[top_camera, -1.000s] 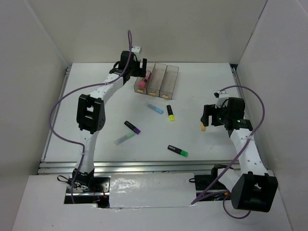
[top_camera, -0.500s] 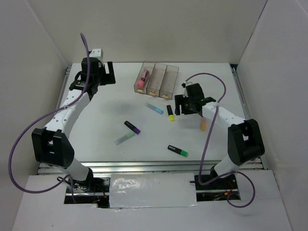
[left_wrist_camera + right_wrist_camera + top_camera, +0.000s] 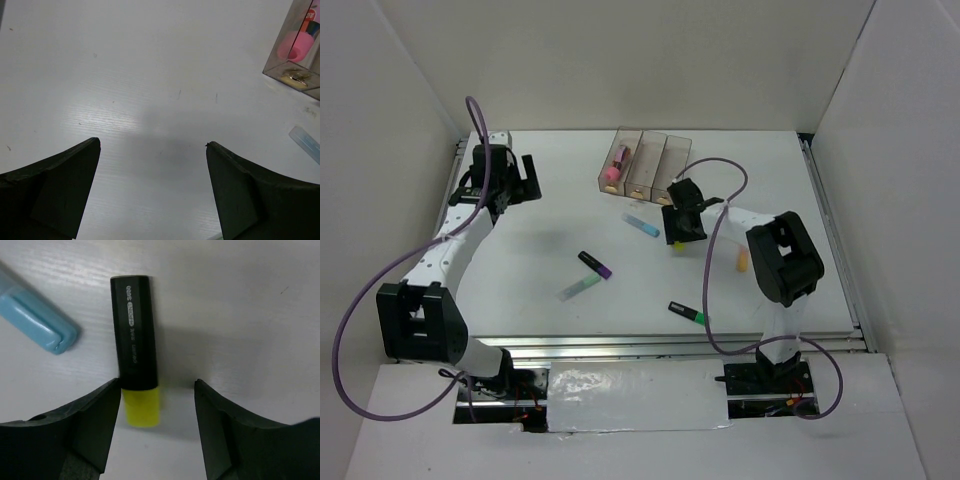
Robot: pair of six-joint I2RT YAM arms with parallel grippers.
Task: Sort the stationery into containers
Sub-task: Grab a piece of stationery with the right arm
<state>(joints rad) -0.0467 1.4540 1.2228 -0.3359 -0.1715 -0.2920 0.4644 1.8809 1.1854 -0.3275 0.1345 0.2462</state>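
the containers, three smoky clear bins joined side by side, stand toward the far side of the white desk. the pink highlighter lies in the left bin, and the left wrist view shows its pink cap pressed against the bin's near end wall. the other two bins hold no pen that can be made out.

the right claw hangs just on the near side of the right bin, low over the yellow highlighter. its fingers are spread wide apart. in the right wrist view, the pen's yellow cap end lies in the gap, close beside one finger, and the black body reaches out past the tips. whether that finger touches the cap cannot be told. the light blue highlighter lies just beside it, on the near side of the middle bin.

the left claw hovers well to the left of the containers, its fingers wide apart with bare desk between them.

further to the near side of the containers lie the purple highlighter and the mint highlighter, near each other. the green highlighter lies furthest from the bins, and the peach highlighter is off to their near right.
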